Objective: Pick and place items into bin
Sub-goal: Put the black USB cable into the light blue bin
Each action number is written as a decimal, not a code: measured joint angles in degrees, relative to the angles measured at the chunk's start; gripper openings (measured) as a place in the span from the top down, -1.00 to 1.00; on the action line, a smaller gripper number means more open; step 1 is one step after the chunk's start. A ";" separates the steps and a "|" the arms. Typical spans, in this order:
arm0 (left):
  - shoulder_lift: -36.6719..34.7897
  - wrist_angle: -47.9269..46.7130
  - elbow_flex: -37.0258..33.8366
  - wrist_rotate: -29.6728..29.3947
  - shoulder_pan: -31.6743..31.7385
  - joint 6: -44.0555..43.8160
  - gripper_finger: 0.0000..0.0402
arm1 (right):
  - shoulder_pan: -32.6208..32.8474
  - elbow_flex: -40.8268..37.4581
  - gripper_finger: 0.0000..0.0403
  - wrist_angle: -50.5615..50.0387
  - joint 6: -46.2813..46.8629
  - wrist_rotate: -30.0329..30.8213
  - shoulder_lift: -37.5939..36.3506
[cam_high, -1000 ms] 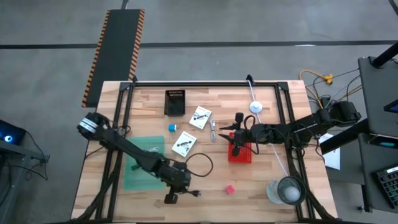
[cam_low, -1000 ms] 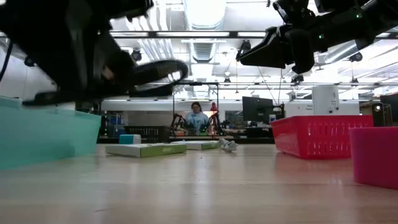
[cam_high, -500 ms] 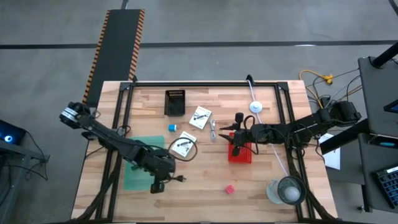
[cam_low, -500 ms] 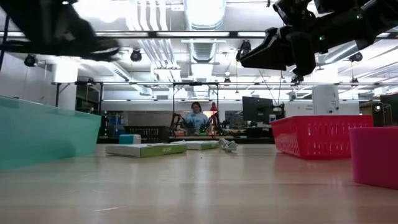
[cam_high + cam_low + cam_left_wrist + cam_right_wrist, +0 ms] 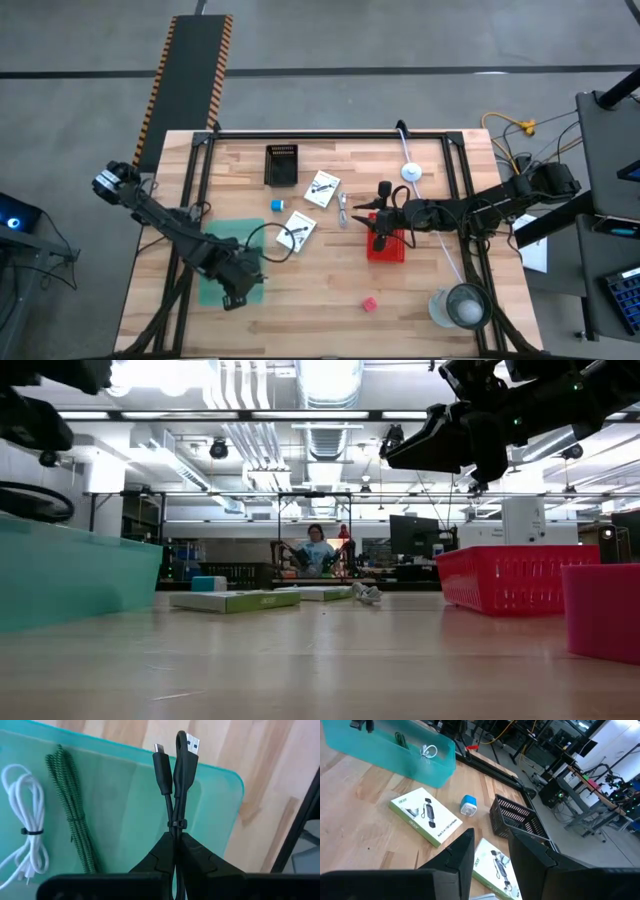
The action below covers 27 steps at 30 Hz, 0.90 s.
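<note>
My left gripper (image 5: 232, 297) hangs over the near part of the teal bin (image 5: 218, 240), shut on a black cable (image 5: 176, 780). In the bin lie a coiled white cable (image 5: 22, 835) and a green cable (image 5: 72, 815). My right gripper (image 5: 379, 238) is open above the red basket (image 5: 390, 250), touching nothing. Two white packets (image 5: 296, 230) (image 5: 322, 188) and a blue cube (image 5: 276, 205) lie flat mid-table. A red cube (image 5: 369, 303) sits near the near edge. My left gripper pinches the bundled black cable between its two fingers (image 5: 192, 857), just behind the cable tie (image 5: 176, 824). The two plug ends (image 5: 187, 742) stick out past the fingertips. The cable is lifted clear over the bin, and its loop (image 5: 285, 240) trails toward the table's right.
A black mesh basket (image 5: 282, 163) stands near the far edge. A round clear container (image 5: 462, 305) sits at the near right corner. A white cord (image 5: 425, 205) runs down the right side, and a small pale piece (image 5: 343, 208) lies beside the packets. A person (image 5: 316, 548) sits in the room behind.
My left gripper has carried the black cable from beside the bin's near right corner toward the table's left, ending above the bin. It has stayed shut on the cable. The cable's loop has swung along with it and now hangs above the bin in the low view.
</note>
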 joint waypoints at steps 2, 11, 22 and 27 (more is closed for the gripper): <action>0.00 -0.14 0.00 0.00 -0.97 -0.82 0.99 | 0.00 0.00 0.47 0.00 0.02 0.00 0.00; -0.53 -6.19 0.00 0.67 -4.19 -7.83 0.99 | 0.00 0.00 0.47 0.00 0.02 0.00 0.00; 1.97 0.03 -4.17 -0.26 -4.27 -8.81 0.99 | 0.00 0.00 0.47 0.00 0.00 0.00 0.00; 1.99 3.50 -7.61 -0.27 -4.27 -9.12 0.95 | 0.00 0.00 0.47 0.00 0.00 0.00 0.00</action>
